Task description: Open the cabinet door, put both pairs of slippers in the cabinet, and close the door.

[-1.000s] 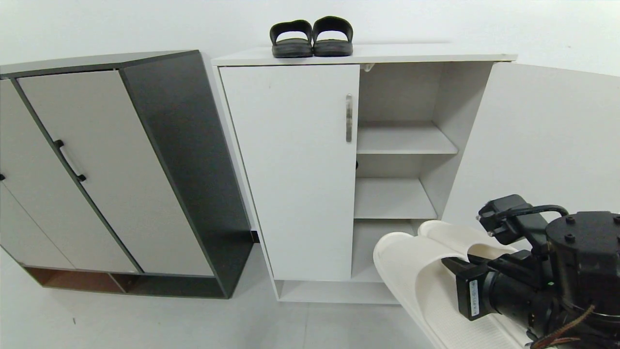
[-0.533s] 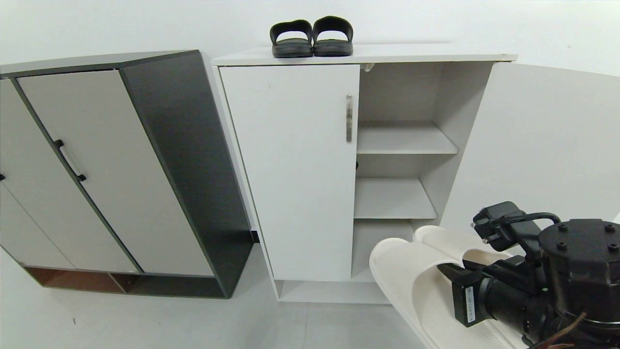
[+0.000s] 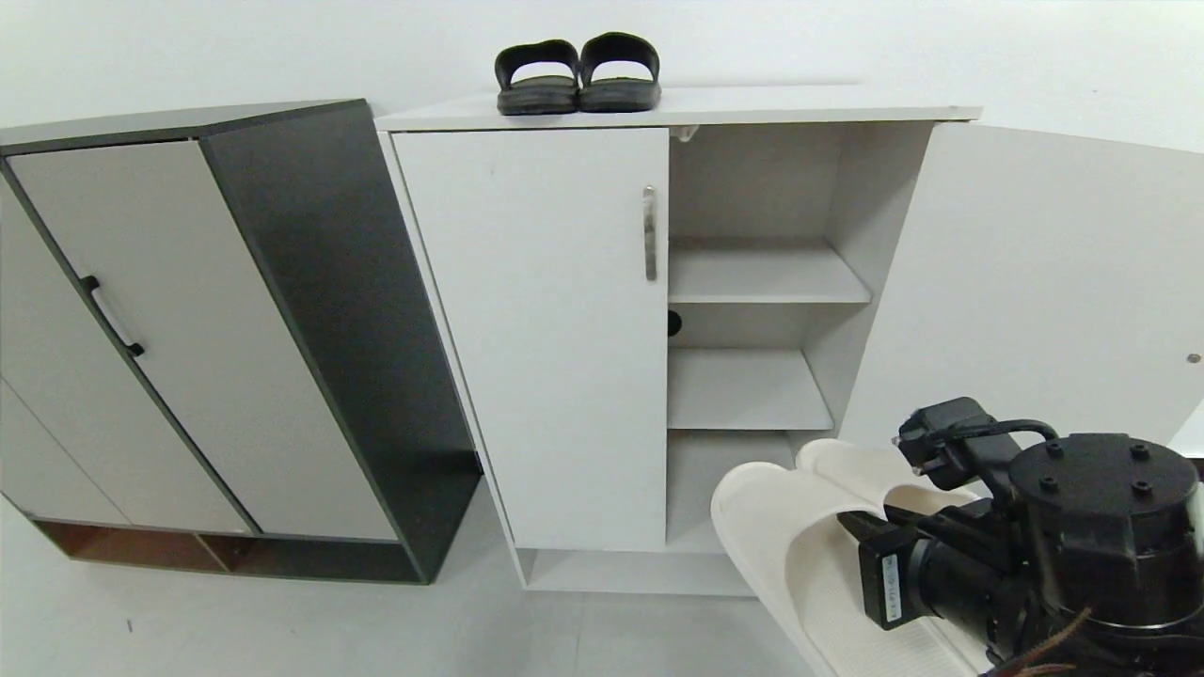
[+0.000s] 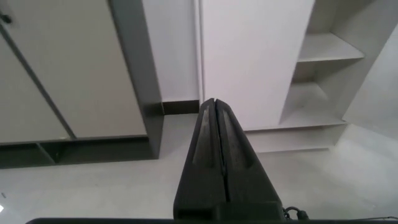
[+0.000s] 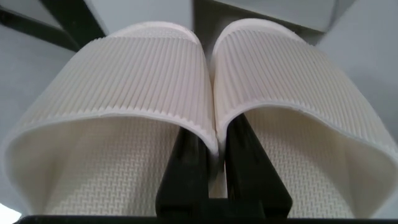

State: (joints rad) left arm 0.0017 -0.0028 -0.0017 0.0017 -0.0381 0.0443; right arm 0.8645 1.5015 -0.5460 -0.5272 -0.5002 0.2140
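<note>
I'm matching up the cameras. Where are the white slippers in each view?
Head view: white slippers, lower right, before the open shelves.
Left wrist view: not in it.
Right wrist view: white slippers across the middle, clamped by the right hand.
Shared landmark: the open shelves, also in the left wrist view.

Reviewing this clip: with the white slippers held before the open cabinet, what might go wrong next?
1. The right gripper pinches the pair of cream ribbed foam slippers only by their adjoining strap edges, so one may slip free.
2. The side-by-side pair looks wide; its toes might catch the closed left door or a white shelf edge going in.
</note>
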